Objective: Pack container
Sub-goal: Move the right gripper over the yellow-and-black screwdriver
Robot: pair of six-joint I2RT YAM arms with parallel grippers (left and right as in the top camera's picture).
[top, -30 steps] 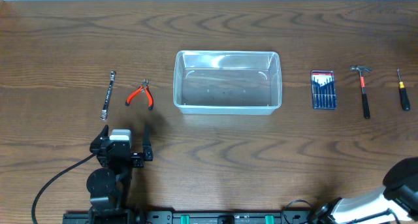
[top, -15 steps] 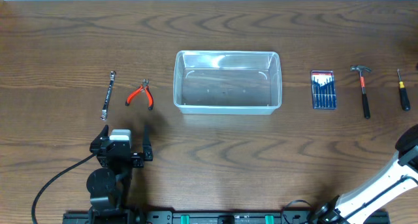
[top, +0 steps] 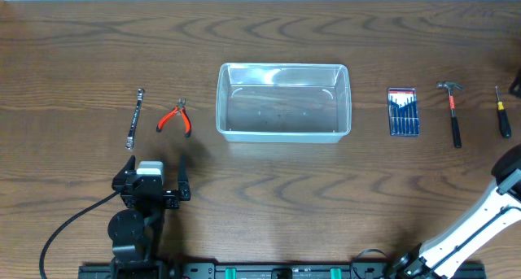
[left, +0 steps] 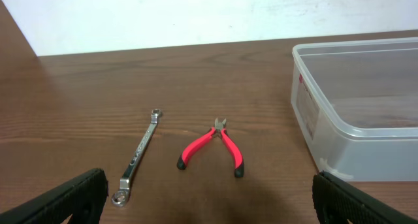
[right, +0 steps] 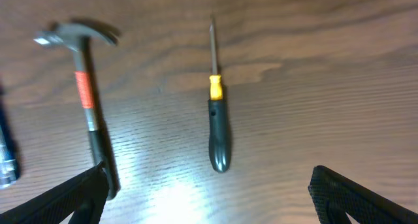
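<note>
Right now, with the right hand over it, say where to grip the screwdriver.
Take the screwdriver by its black handle, coming straight down from above. It lies flat on the table, and the handle, its thickest part, runs lengthwise between the open fingers of the right hand, so they close across it.

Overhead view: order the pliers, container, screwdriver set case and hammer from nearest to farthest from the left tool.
1. Pliers, just ahead of the left tool.
2. Container, table centre.
3. Screwdriver set case, right of the container.
4. Hammer, farther right.
</note>
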